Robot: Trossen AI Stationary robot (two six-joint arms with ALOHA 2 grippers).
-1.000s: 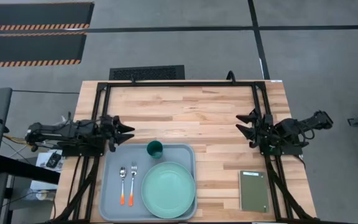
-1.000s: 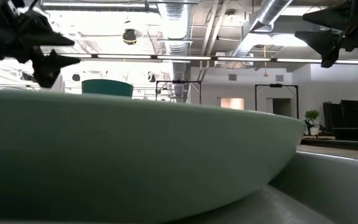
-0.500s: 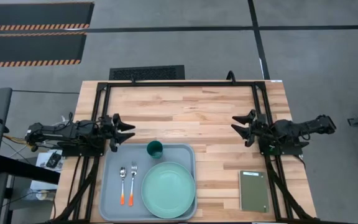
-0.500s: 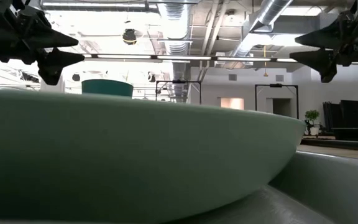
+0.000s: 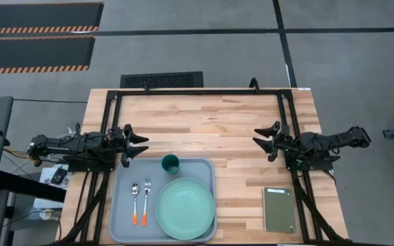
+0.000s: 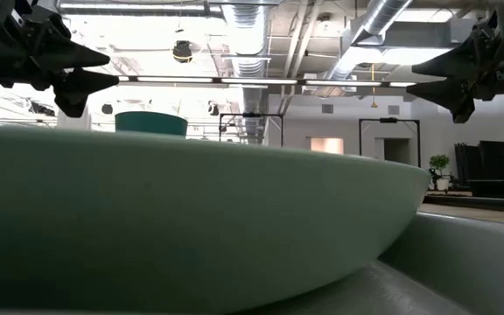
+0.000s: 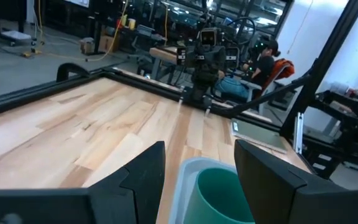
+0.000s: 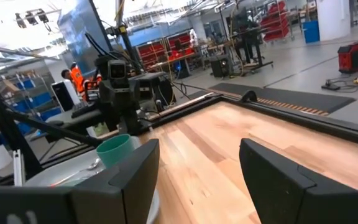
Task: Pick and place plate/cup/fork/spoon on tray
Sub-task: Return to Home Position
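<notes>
End effector on my left arm (image 5: 138,144) hangs open and empty over the light wooden surface (image 5: 204,123), near the far left corner of the pale grey-blue rectangular tray (image 5: 120,205). On the tray lie the orange-tipped silver spoon (image 5: 135,198), the orange-tipped silver fork (image 5: 146,197), the small dark teal cup (image 5: 170,164) and the large mint-green round plate (image 5: 185,208). My right end effector (image 5: 265,140) hangs open and empty, well apart from the tray.

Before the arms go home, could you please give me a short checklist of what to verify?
1. plate flat on the tray: ok.
2. cup upright on the tray, beside the plate: ok.
3. fork and spoon side by side on the tray: ok.
4. left tool open, empty, clear of the cup: ok.
5. right tool open, empty, away from the tray: ok.
</notes>
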